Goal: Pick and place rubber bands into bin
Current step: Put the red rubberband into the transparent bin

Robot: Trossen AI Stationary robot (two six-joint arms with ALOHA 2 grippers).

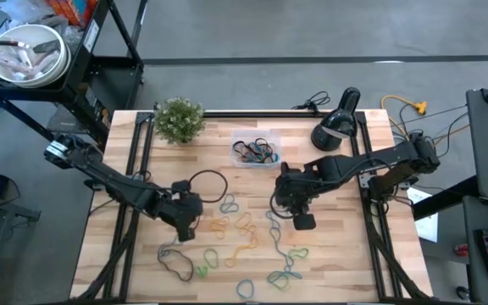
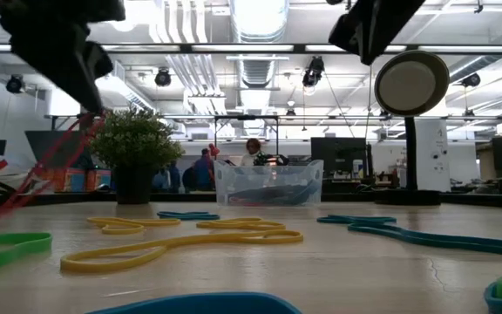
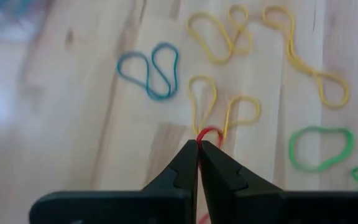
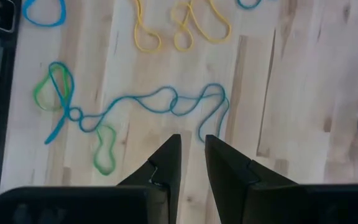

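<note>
Many rubber bands in yellow (image 1: 242,224), blue (image 4: 160,102), green (image 3: 321,148) and black (image 1: 209,184) lie flat on the wooden table. The clear bin (image 1: 255,151) stands at the far middle with several bands inside. My left gripper (image 3: 199,144) hovers over the table's left middle (image 1: 186,224), shut on a red rubber band (image 2: 55,161). My right gripper (image 4: 192,146) hangs open right of centre (image 1: 288,203), above a long blue band, with nothing between its fingers. My left gripper pinches the red band between its two fingertips, and a small red bend (image 3: 209,132) pokes out past them. The fingers slant down from above. The band's strands (image 2: 33,179) hang slack below the gripper toward the table; whether the lower end rests there, I cannot tell.
A small potted plant (image 1: 179,119) stands at the far left beside the bin. A black desk lamp (image 1: 337,127) stands at the far right. Black cables (image 1: 312,103) run along the far edge. A white bucket (image 1: 25,52) sits on a cart off the table.
</note>
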